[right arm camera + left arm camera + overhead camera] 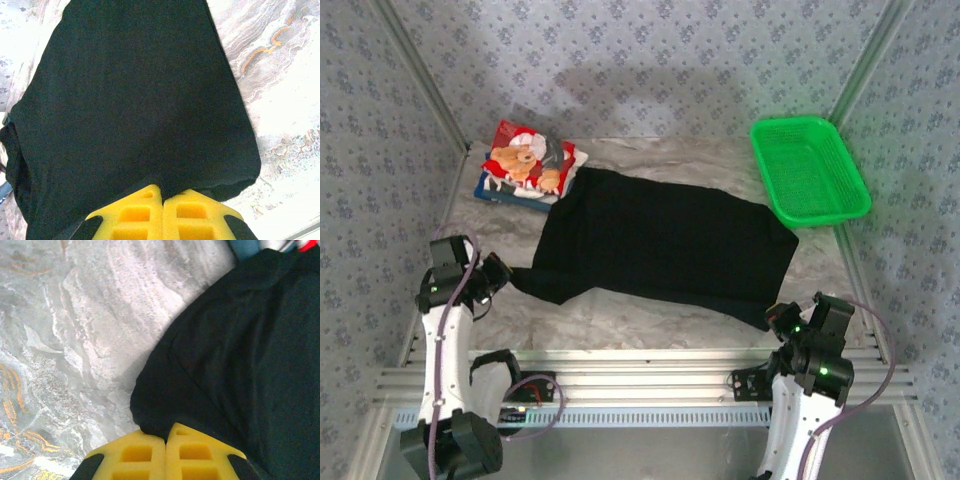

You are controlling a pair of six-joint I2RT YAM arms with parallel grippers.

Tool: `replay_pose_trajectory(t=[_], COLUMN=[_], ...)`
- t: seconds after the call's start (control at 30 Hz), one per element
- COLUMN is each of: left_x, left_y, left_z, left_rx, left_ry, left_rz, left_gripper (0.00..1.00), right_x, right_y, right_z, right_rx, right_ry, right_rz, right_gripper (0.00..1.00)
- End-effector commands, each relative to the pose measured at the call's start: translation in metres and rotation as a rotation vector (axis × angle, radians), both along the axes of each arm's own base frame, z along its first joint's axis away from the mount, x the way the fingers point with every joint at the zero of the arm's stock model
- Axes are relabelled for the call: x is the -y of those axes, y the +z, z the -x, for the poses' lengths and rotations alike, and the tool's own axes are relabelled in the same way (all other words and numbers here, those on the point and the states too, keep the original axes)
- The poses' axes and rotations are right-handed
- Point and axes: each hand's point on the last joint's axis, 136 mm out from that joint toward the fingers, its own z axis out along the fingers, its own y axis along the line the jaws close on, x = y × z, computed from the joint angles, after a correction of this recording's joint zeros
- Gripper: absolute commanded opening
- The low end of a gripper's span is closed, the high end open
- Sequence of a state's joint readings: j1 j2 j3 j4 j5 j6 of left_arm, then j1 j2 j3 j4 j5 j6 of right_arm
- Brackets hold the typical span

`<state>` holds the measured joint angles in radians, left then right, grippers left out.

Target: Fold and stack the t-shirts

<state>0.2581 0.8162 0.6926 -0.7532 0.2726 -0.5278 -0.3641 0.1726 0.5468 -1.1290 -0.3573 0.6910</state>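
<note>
Two corners of the black t-shirt (665,240) are pinched, one by each gripper. The shirt is spread out with its near edge held up off the table (620,318), across the middle of the top view from centre left to lower right. In the left wrist view the left gripper (166,436) is seen at the bottom of the frame, its yellow jaws pressed together on a fold of the black cloth. In the right wrist view the right gripper (162,192) is likewise clamped on the hem at bottom centre.

The red-and-white teddy-bear t-shirt (528,163) is laid folded at upper left, on top of what appears to be the dark blue t-shirt (492,191). The green basket (810,168) is set at upper right, apart from the cloth.

The black fabric is judged light, limp and prone to sagging and slipping. It is best taken at corners or hems, with both grips raised together so that the edge between them is kept taut.
</note>
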Motion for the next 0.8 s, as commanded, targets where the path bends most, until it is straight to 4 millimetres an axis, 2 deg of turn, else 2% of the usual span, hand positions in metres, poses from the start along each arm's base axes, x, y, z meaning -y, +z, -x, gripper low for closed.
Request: replay_pose_trajectory(t=[0.0, 0.13, 0.27, 0.4, 0.53, 0.77], left_x=[-0.015, -0.006, 0.012, 0.026, 0.026, 0.029], left_y=[-0.002, -0.001, 0.0, -0.011, -0.02, -0.017], left_z=[-0.02, -0.039, -0.057, -0.067, -0.078, -0.1], left_rx=[0.032, 0.025, 0.001, -0.042, -0.068, -0.086], left_ry=[0.058, -0.012, -0.112, -0.189, -0.198, -0.248], left_rz=[-0.042, -0.118, -0.198, -0.276, -0.294, -0.333], left_gripper=[0.0, 0.0, 0.0, 0.0, 0.0, 0.0], right_x=[0.012, 0.016, 0.023, 0.031, 0.035, 0.044], right_y=[-0.023, -0.029, -0.035, -0.039, -0.044, -0.048], right_z=[0.006, -0.002, -0.011, -0.016, -0.019, -0.031], right_rx=[-0.089, -0.107, -0.126, -0.136, -0.147, -0.172], right_ry=[-0.064, -0.075, -0.089, -0.125, -0.153, -0.149], right_rz=[0.021, 0.013, 0.015, 0.022, 0.016, 0.035], right_gripper=[0.0, 0.0, 0.0, 0.0, 0.0, 0.01])
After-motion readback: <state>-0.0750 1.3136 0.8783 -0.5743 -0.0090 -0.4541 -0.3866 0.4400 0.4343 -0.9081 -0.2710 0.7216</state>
